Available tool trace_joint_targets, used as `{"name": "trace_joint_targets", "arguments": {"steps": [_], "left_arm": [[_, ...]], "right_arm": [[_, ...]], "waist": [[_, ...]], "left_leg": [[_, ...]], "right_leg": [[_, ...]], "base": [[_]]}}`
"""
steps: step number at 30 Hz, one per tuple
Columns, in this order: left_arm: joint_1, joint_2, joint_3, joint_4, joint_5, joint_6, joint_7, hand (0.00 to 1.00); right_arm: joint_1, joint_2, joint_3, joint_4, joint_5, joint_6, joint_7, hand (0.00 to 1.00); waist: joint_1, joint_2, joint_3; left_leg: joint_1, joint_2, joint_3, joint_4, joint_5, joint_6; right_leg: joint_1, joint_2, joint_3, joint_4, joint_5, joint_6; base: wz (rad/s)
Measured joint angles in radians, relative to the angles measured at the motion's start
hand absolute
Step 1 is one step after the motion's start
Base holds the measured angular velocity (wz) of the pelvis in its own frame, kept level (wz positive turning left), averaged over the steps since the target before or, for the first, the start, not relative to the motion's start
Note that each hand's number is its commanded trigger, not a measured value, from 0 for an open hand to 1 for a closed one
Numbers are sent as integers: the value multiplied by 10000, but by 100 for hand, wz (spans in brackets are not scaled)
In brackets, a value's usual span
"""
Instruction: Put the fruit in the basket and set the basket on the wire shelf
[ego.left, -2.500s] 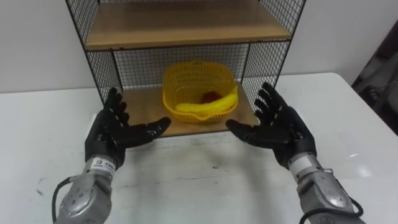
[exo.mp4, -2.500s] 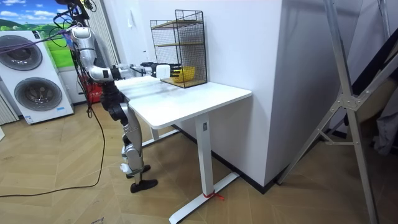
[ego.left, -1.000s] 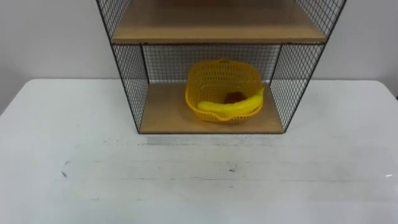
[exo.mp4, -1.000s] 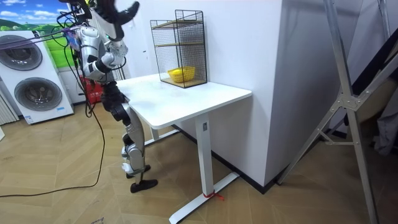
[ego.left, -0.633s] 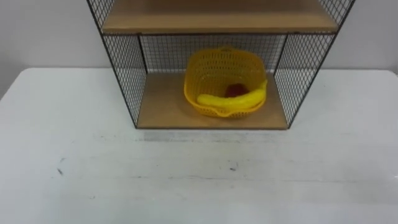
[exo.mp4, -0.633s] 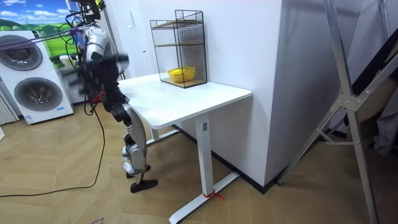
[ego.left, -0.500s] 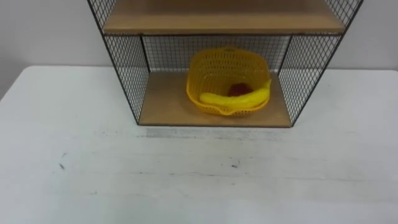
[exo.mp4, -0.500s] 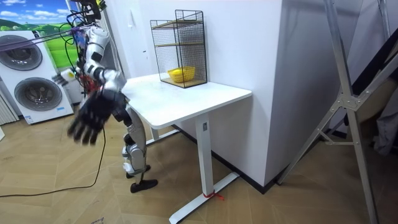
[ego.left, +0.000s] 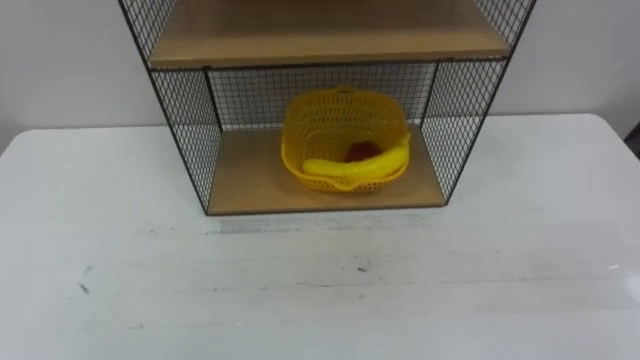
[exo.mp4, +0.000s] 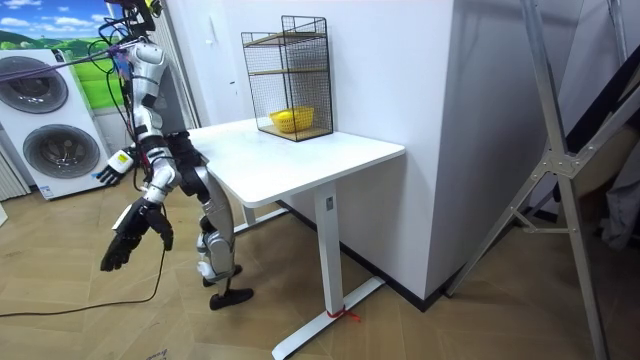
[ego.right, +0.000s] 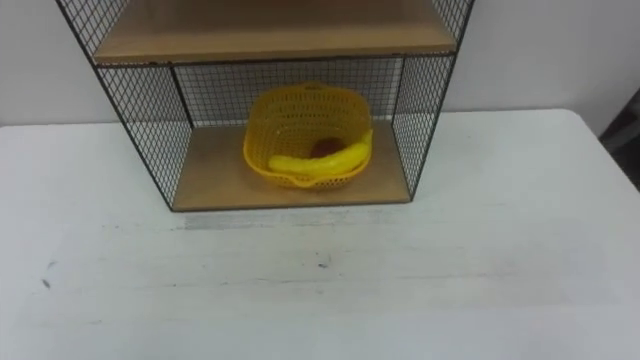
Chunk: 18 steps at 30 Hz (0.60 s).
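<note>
Both arms have dropped from the shelf front to the robot's sides: right hand hangs loosely spread and empty, left hand beyond it, state unclear. Basket, holding banana and a red fruit, sits on the wire shelf, lower board. Job looks done; best stay clear of the surface. No legible writing.
</note>
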Motion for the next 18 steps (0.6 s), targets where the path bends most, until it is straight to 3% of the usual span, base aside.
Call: {"name": "trace_joint_targets", "arguments": {"steps": [5,10,13,14,16,18], "left_arm": [[-255,-170,-1437,137,3715,1159,-1978,0],[-967,-564,-2318,-115,7418,2346,-3484,0],[-1235,-617,-3119,-354,8656,2739,-3880,0],[-1389,-635,-3401,-438,9203,2843,-4080,0],[-1497,-583,-3929,-570,9957,2996,-4470,0],[-1527,-610,-4266,-678,10423,3182,-4584,0]], "right_arm": [[-769,-6,885,819,-1685,854,1119,0],[-1612,-70,2207,1752,-5548,2074,3030,0],[-1940,-151,3193,1781,-7521,2446,3887,0],[-2105,-199,3431,1826,-8396,2589,4265,0],[-2512,-237,3893,1900,-9308,2751,4934,0],[-2703,-234,4165,1883,-9589,2832,5323,0]], "waist": [[-220,-4,4],[-221,-26,53],[-217,-27,56],[-240,9,77],[-268,13,236],[-261,11,282]], "left_leg": [[297,20,159,-200,11,-15],[713,-11,225,-440,30,-37],[738,-19,246,-453,72,-67],[763,-12,244,-472,248,-47],[796,-14,228,-522,369,45],[752,-12,216,-558,383,44]], "right_leg": [[397,-1,-12,-371,225,37],[738,15,51,-741,431,93],[723,23,89,-737,445,75],[723,69,169,-739,445,77],[730,89,174,-748,448,74],[730,109,176,-866,500,74]], "base": [[0],[-6],[-11],[-7],[-3],[6]]}}
